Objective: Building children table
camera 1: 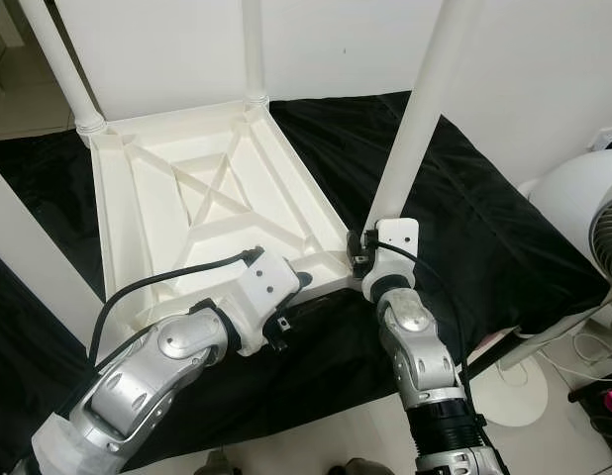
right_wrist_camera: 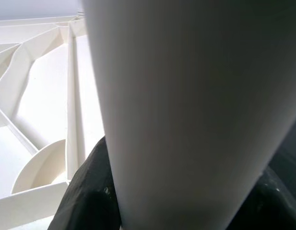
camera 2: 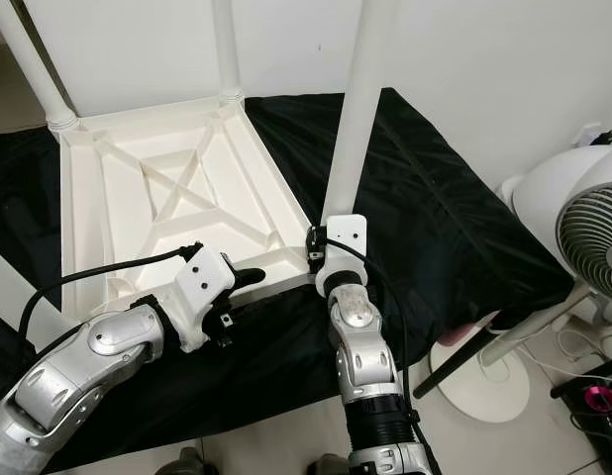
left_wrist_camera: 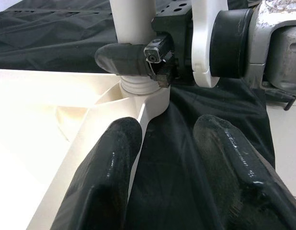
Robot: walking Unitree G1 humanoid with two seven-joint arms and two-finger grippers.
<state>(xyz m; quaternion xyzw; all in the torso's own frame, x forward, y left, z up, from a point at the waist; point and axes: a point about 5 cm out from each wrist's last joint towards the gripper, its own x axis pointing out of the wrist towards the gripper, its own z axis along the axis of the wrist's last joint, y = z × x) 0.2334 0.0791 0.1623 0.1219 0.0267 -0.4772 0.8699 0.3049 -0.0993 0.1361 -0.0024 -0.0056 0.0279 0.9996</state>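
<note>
The white plastic table top (camera 1: 202, 203) lies upside down on a black cloth (camera 1: 484, 228) spread over a raised table, its ribbed underside facing up, with a leg (camera 1: 60, 61) standing in the far left corner socket and another leg (camera 1: 253, 49) in the far right one. The step in hand looks to be seating the near right leg (camera 1: 420, 104): it stands upright in its corner socket, and the right gripper (camera 2: 318, 247) is clamped around it just above the socket, one black finger on each side of the tube (the right wrist view looks straight up the white tube with dark fingers at both edges). The left gripper (left_wrist_camera: 165, 158) has its fingers spread apart, astride the near edge of the table top close to that same corner, one finger (left_wrist_camera: 107, 167) over the white rim and the other over the cloth; it grips nothing, and seems placed to steady the top. In the left wrist view the leg's ribbed collar sits in the socket, though whether it is fully home cannot be told. The next move, as I judge it, calls for turning or pressing the leg down while the top is kept from sliding on the cloth. A white pedestal fan (camera 1: 593, 213) stands just off the cloth on the right, near enough to mind if the arm swings wide.
</note>
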